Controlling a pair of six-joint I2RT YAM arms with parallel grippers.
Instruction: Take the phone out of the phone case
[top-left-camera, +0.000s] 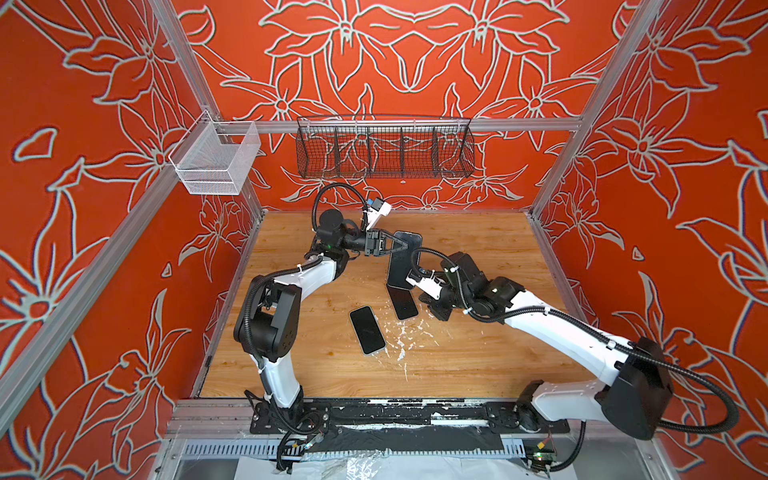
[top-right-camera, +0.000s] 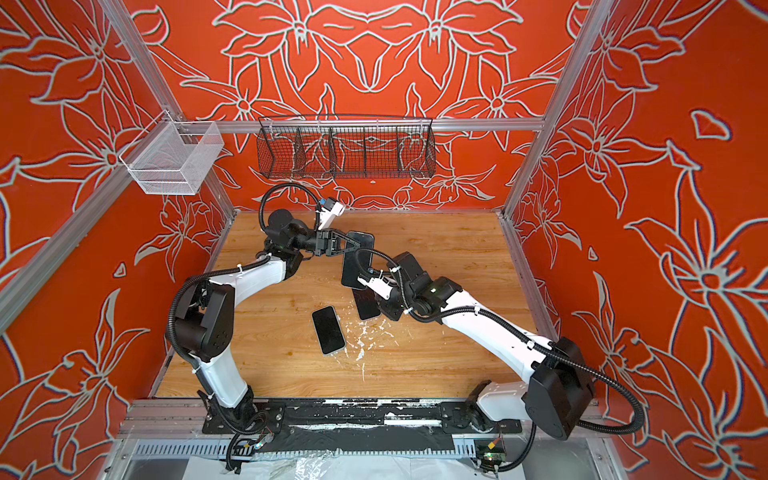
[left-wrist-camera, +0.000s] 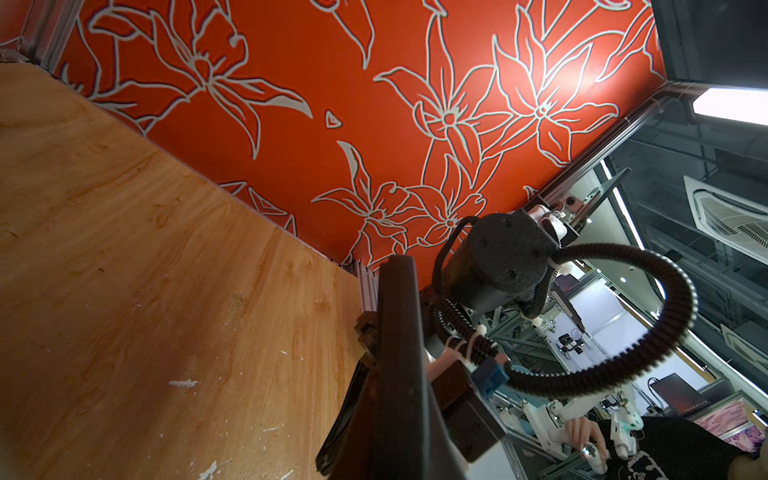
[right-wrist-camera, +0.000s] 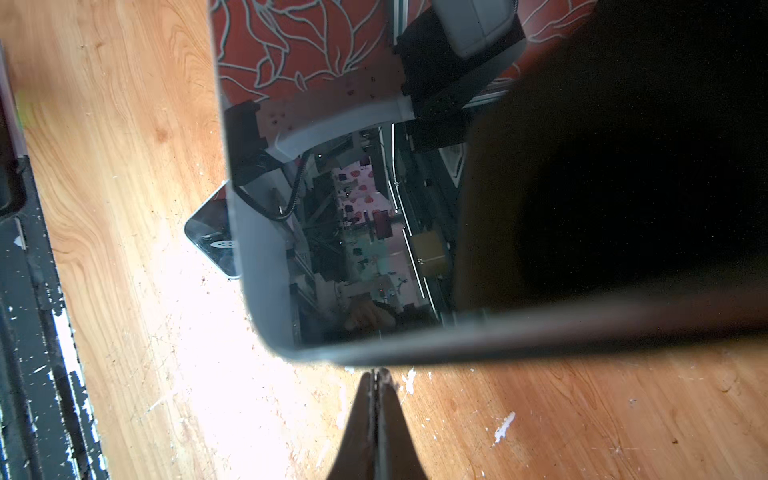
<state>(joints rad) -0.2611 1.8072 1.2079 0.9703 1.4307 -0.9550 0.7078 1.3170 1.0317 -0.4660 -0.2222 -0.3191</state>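
1. My left pincer (top-left-camera: 397, 245) is clamped on the phone case (top-left-camera: 405, 266). In the left wrist view the case shows as a dark slab seen edge-on (left-wrist-camera: 397, 299), raised clear of the worktop (top-left-camera: 478, 249).
2. My right pincer (right-wrist-camera: 376, 382) is closed on nothing. Its tips are pressed together low over the worktop, just beside the long edge of a bare phone (right-wrist-camera: 332, 228).
3. That phone (top-left-camera: 402, 302) lies flat with its glossy screen up. In both top views it sits just under the lower end of the raised case.
4. I judge the task to be not yet done, since the case in my left grip still holds a phone with a glossy screen. What is left is to take that phone out of the case.
5. A second phone (top-left-camera: 368, 330) with a light rim lies flat near the first, towards the front, with white paint flecks (top-left-camera: 401, 336) beside it. A black wire basket (top-left-camera: 384, 149) and a white mesh basket (top-left-camera: 216, 160) hang well away on the frame.
6. Space is tight. My right wrist and its cable hose (top-left-camera: 419, 253) sit right against the case's lower end, so lowering the case risks hitting them or landing on the phone.
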